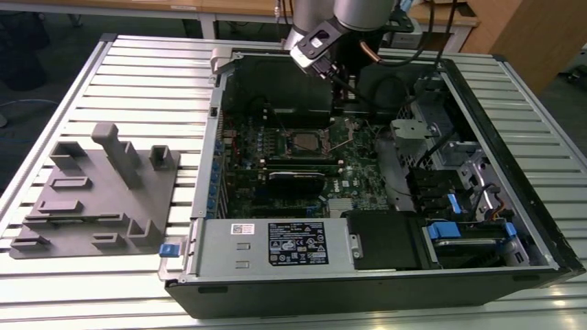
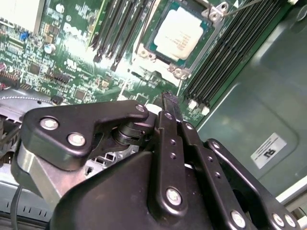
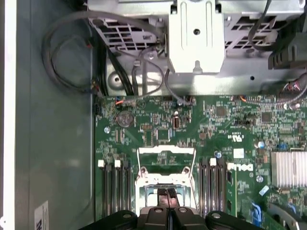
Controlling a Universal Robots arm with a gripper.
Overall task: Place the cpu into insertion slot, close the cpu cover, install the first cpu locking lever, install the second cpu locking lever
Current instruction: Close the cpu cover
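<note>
Cpu [image 2: 180, 32] is down in the slot [image 2: 178, 72], pale metal top facing up, square inside the shiny rim. A thin wire lever [image 2: 243, 5] angles away from the slot's corner, not hooked down as far as I can see. In the first wrist view a thin silver frame, the cover [image 3: 165, 150], sits right at the slot's edge with green board [image 3: 225, 124] showing through its window. It looks raised off the slot, though I can't call that for sure.

Now the hand [image 2: 165, 98]: fingers [image 3: 163, 195] pressed together, nothing between them. In the second wrist view the tips hang near the slot, off one corner. In the first wrist view they overlap the slot's edge. Whether they touch anything, I can't tell.

Long black memory slots [image 3: 112, 187] run along both sides of the slot. The ribbed pale heatsink [image 3: 289, 168] sits further out on the board, beyond one bank of them.

In the exterior view the slot [image 1: 306, 141] lies near the middle of the open case [image 1: 367, 295], with the arm coming down over the case's far wall behind it. The case rests on a slatted counter [image 1: 137, 69]. Well away from the slot, outside the case on the exterior view's left, a grey fixture block [image 1: 96, 199] sits on those slats.
</note>
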